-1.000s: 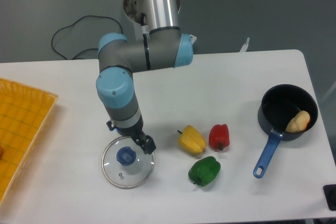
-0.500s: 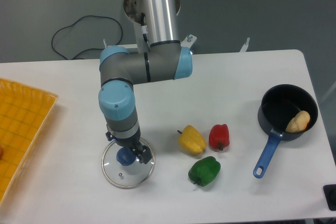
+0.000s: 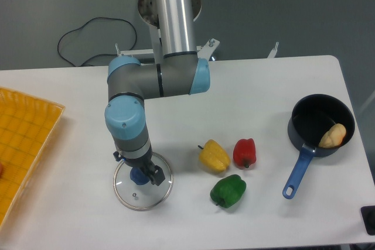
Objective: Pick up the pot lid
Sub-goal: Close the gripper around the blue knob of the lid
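A fixed camera looks steeply down across the table (image 3: 263, 215) toward the robot arm (image 3: 146, 80); set back, it frames near and far edges.

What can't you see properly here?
In the camera view:
Whether the blue-grey gripper touches the blue knob of the clear glass lid: a finger overlaps it.
The red thing in the yellow basket: cut off, left edge.
The black thing, lower right: cut off, right edge.

Black pan (image 3: 299, 116), yellow pepper (image 3: 214, 157), green pepper (image 3: 228, 191)
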{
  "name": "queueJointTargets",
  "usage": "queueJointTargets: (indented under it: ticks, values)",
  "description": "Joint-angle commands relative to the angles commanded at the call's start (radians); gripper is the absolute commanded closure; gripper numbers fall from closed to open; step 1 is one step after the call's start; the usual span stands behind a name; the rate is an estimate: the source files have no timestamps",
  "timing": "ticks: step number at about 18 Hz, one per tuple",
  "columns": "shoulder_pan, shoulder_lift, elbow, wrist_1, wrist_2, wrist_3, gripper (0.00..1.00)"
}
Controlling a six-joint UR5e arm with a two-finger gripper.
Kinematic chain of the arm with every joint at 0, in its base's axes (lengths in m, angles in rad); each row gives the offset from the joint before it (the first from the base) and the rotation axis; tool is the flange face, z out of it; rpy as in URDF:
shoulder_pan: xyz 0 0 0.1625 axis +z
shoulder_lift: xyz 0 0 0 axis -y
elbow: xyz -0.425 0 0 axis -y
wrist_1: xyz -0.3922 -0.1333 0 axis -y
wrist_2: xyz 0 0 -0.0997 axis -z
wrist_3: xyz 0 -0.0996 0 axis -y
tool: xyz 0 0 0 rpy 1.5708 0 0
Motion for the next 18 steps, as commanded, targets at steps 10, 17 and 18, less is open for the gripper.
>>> queueJointTargets:
  ticks: [10,17,18]
  values:
    - [-0.008,-0.017,0.0,0.002,0.006,0.0,0.0]
    - [-0.009,-0.037,0.0,0.017,0.006,0.0,0.0]
    - [-0.009,-0.038,0.0,0.017,0.006,0.0,0.0]
